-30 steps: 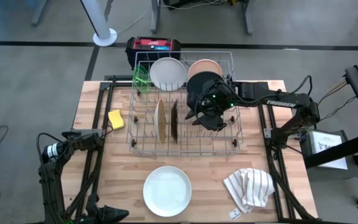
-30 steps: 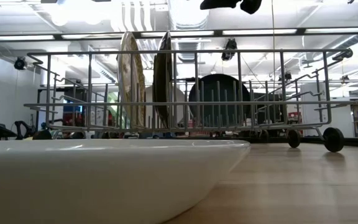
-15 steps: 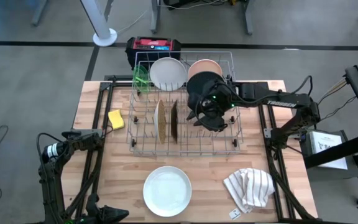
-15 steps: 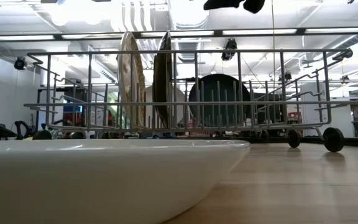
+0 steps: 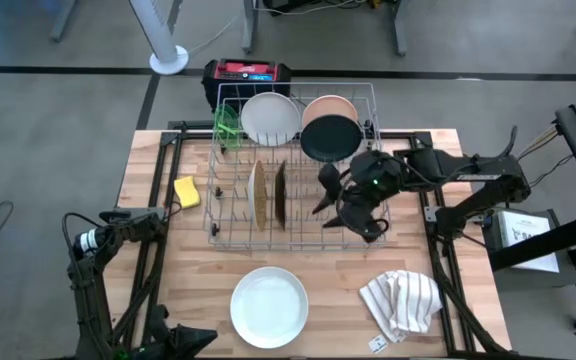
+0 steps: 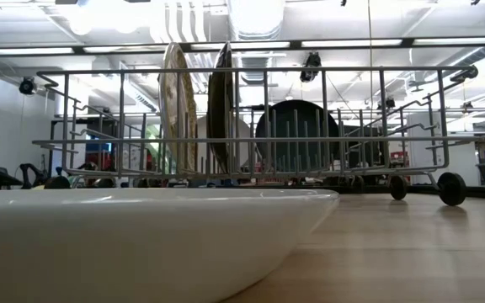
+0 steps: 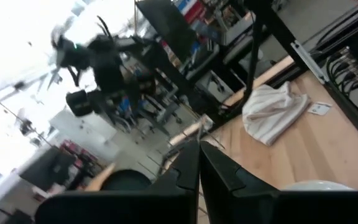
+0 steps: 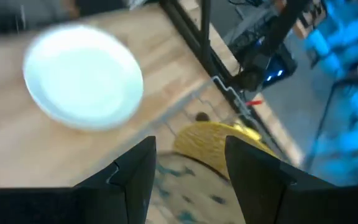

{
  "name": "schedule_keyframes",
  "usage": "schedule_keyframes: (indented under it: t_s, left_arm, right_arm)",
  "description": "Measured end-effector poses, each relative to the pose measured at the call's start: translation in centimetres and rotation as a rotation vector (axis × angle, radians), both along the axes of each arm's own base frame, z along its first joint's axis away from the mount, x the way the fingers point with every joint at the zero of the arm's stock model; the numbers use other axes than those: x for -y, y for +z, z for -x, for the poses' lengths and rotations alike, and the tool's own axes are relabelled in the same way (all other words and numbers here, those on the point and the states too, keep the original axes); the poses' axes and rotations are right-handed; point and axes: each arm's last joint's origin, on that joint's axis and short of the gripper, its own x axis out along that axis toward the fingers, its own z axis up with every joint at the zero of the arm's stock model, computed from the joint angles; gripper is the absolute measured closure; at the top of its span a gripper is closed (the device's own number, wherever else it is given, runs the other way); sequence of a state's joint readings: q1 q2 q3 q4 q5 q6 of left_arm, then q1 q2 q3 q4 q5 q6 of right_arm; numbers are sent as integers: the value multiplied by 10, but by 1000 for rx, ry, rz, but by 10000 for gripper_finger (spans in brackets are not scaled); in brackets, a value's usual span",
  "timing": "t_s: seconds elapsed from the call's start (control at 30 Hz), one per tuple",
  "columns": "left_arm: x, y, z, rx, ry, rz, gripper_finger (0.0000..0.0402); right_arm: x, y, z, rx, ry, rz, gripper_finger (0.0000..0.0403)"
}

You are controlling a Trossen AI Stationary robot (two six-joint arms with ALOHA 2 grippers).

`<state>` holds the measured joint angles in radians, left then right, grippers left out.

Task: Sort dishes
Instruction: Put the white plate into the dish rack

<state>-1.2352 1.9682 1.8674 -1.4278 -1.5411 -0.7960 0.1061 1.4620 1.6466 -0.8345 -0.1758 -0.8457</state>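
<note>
Right claw (image 5: 353, 205) slid off the black bowl (image 5: 330, 137) toward 4 o'clock, open and empty. White plate (image 5: 268, 306) looks stiff and slippery; grab its rim.

Wooden table (image 5: 168, 280): wire rack (image 5: 298, 235), white plate (image 5: 269, 306), sponge (image 5: 187, 191), cloth (image 5: 400, 303).

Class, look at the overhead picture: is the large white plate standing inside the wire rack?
No, the large white plate lies flat on the table, in front of the wire rack.
</note>
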Motion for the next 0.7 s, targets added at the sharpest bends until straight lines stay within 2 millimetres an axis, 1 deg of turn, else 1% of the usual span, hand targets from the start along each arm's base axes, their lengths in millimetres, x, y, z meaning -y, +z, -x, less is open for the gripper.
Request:
schedule_keyframes:
  t_s: [0.13, 0.27, 0.37, 0.5, 0.6, 0.7]
  left_arm:
    - [0, 5, -4, -42, 8, 60, 401]
    - [0, 5, -6, -95, 15, 189, 401]
    - [1, 3, -6, -132, 28, 311, 401]
    - [1, -2, -5, -175, 52, 430, 401]
    - [0, -6, -4, -211, 69, 480, 401]
    - [0, -10, -4, -249, 87, 525, 401]
  right_arm:
    - [-15, -1, 5, -105, -128, -215, 219]
    - [-31, -10, 16, -277, -195, -304, 219]
    - [-41, -16, 24, -401, -278, -376, 220]
    - [-52, -20, 29, -504, -414, -508, 220]
    - [-63, -28, 32, -577, -491, -575, 220]
    - [-76, -39, 35, -633, -576, -605, 220]
